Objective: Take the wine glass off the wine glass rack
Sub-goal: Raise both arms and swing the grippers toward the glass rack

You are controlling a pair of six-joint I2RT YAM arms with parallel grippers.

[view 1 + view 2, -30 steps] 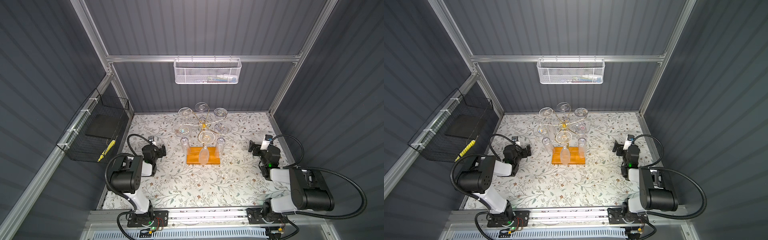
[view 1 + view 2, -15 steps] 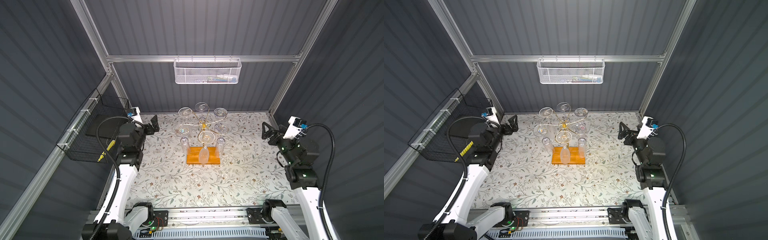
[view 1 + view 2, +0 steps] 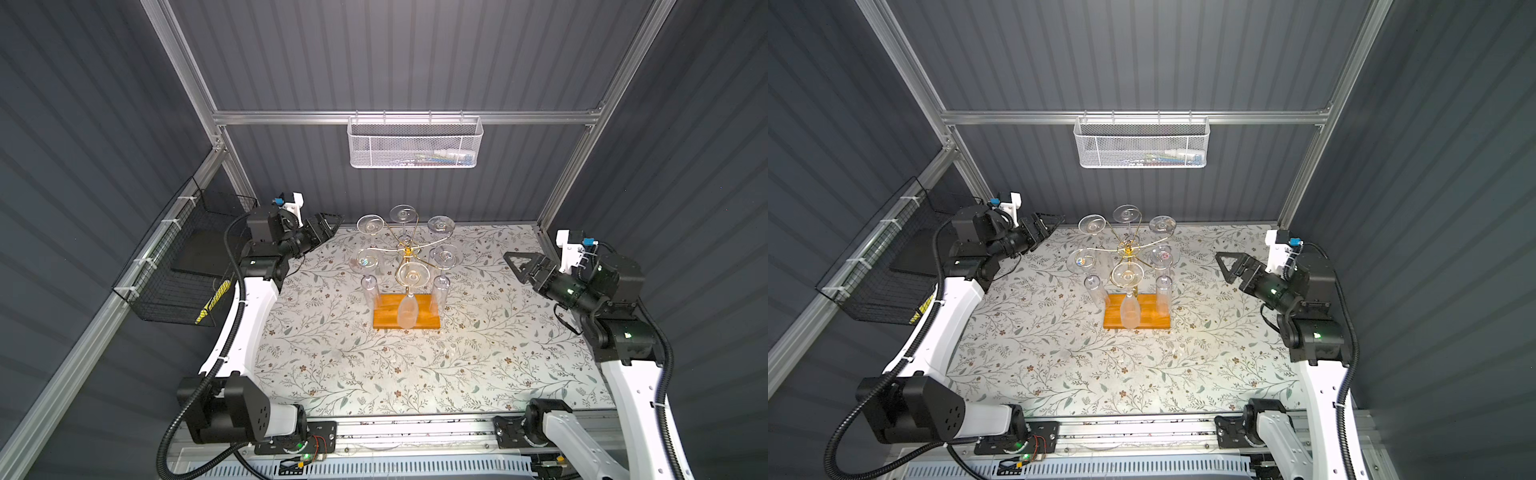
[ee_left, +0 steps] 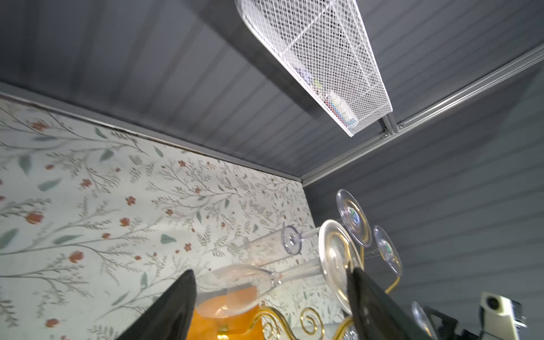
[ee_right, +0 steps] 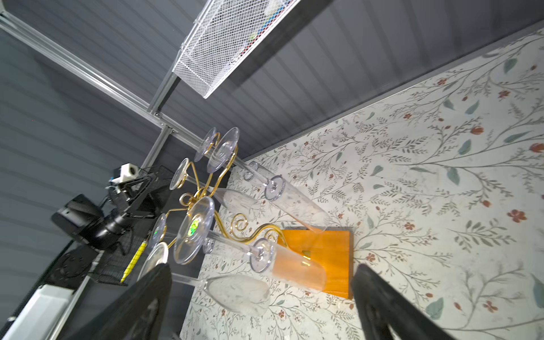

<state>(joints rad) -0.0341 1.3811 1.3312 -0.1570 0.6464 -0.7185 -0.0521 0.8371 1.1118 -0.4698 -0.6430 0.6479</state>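
White mesh basket (image 3: 414,143) holds small items (image 3: 440,157); glasses (image 3: 407,309) hang on rack (image 3: 384,320)

Parted left hand (image 4: 269,272) faces the wine glasses (image 4: 235,290).

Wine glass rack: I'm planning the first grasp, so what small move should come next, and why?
Probably ease the left gripper toward the stem of the nearest wine glass on the wine glass rack. Its jaws stand open and empty, apart from that glass, which hangs upside down; the right gripper looks farther off.
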